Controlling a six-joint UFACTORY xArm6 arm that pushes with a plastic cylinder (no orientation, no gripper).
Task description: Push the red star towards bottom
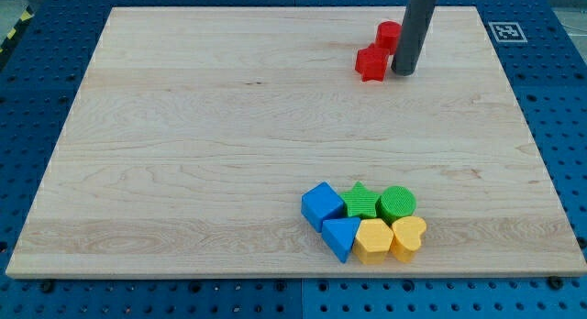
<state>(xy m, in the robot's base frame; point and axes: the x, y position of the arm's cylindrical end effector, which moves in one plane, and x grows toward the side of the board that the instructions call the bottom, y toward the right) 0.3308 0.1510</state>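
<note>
The red star [371, 63] lies near the view's top, right of centre on the wooden board [183, 126]. A second red block [388, 34], round-looking, sits just above and right of it, partly hidden by the rod. My tip [403, 73] rests on the board just right of the red star, close to it; whether it touches cannot be told.
A cluster sits at the view's bottom right: a blue cube [322, 205], a green star [361, 202], a green cylinder [397, 204], a blue triangle [341, 237], a yellow hexagon [373, 240], a yellow heart [408, 236]. A fiducial marker [506, 31] is at the top right corner.
</note>
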